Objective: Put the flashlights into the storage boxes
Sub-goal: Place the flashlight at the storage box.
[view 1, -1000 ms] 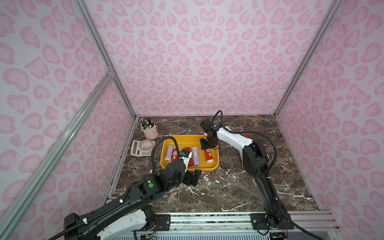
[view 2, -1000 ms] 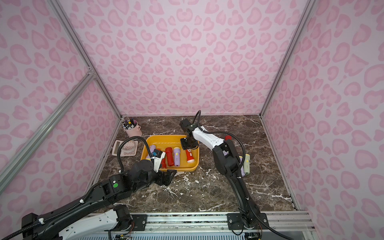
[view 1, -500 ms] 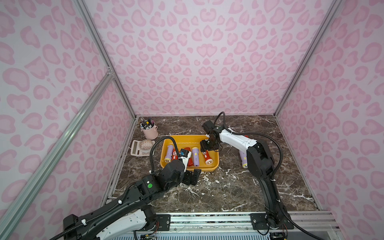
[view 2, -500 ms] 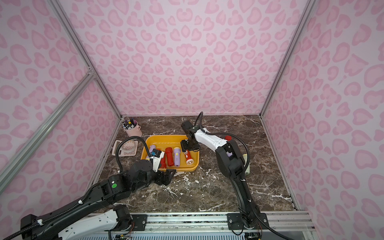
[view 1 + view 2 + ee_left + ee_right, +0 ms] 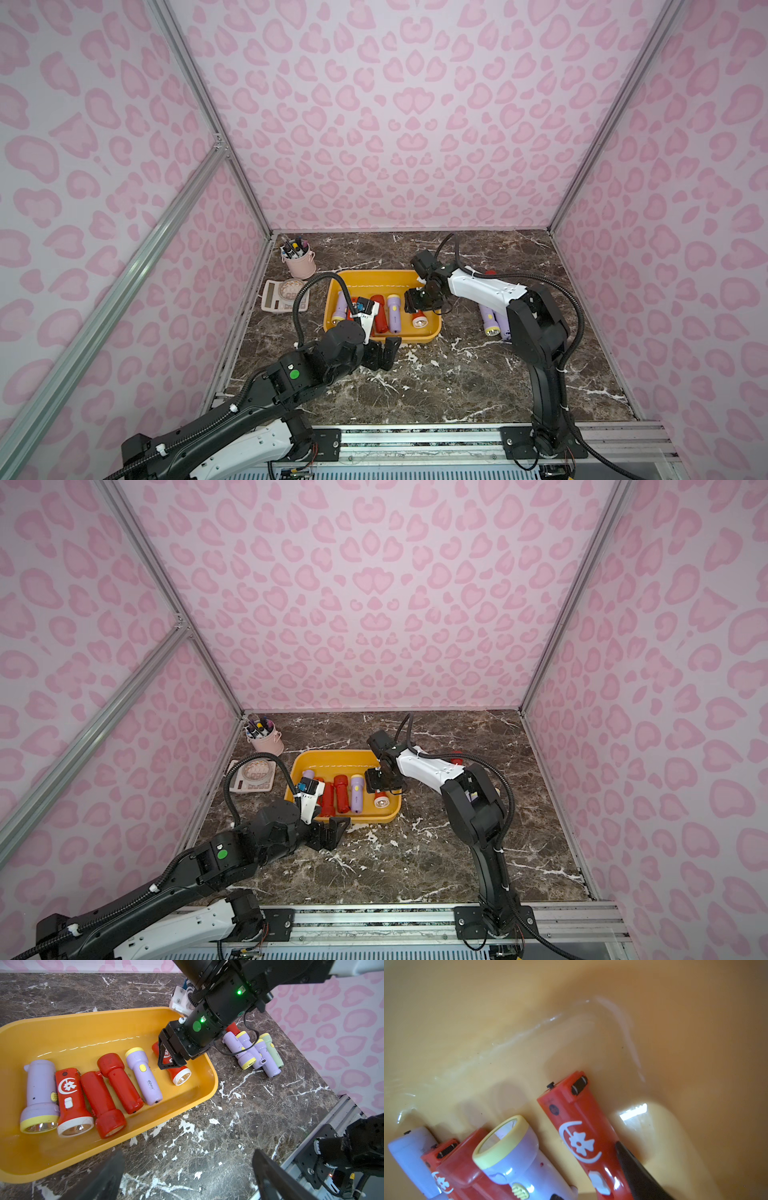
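Where the yellow tray (image 5: 83,1028) ends on the right arm's side, a red torch (image 5: 181,1077) with a white-rimmed head lies flat on its floor, lens toward the robot's base. We see the right hand (image 5: 169,1061) directly over that torch's body, its black fingers (image 5: 633,1172) reaching down around it. One finger lies against the torch's edge in the right wrist view and the other is hidden, so we cannot tell whether the hand grips the torch or stands clear of it. Beside it in the tray lie five more torches (image 5: 119,1082) in a row: a lilac one, two plain red ones, another red one with a white head, and a big lilac one at the far end. Outside the tray, on the marble surface (image 5: 207,1147) past the right arm, several lilac torches (image 5: 245,1051) lie clustered with a pale green torch (image 5: 272,1051) and a loose red torch (image 5: 232,1027), partly hidden. The left hand (image 5: 187,1167) hovers over the surface just in front of the tray, its fingers spread wide and empty.
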`<state>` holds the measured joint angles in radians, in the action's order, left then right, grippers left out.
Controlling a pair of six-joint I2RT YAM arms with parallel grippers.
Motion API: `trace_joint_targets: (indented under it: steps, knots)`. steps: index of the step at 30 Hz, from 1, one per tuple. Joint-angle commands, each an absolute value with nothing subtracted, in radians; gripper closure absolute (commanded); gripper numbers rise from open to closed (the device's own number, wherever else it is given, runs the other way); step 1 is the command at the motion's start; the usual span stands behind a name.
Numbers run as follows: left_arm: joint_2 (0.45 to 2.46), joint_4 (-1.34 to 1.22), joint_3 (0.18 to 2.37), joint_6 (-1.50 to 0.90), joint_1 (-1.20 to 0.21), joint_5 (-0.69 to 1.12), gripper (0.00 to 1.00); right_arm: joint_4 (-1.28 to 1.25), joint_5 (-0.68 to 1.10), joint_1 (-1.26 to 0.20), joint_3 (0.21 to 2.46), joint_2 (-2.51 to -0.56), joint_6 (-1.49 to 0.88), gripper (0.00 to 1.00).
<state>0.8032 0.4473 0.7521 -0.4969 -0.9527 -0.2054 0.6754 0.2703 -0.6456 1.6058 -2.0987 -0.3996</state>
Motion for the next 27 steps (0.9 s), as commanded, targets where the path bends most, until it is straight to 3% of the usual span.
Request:
trace_joint_targets:
  steps: [1,16,27]
  knots:
    - [0.785,0.447,0.744,-0.509,-0.953,-0.197,0.03,0.682,0.27,-0.669,1.612,-2.129,-0.407,0.39]
    - [0.739,0.477,0.735,-0.516,-0.952,-0.204,0.03,0.697,0.23,-0.721,1.645,-2.105,-0.42,0.38]
    - [0.789,0.457,0.76,-0.49,-0.953,-0.166,0.03,0.754,0.075,-0.675,1.563,-1.861,-0.389,0.33]
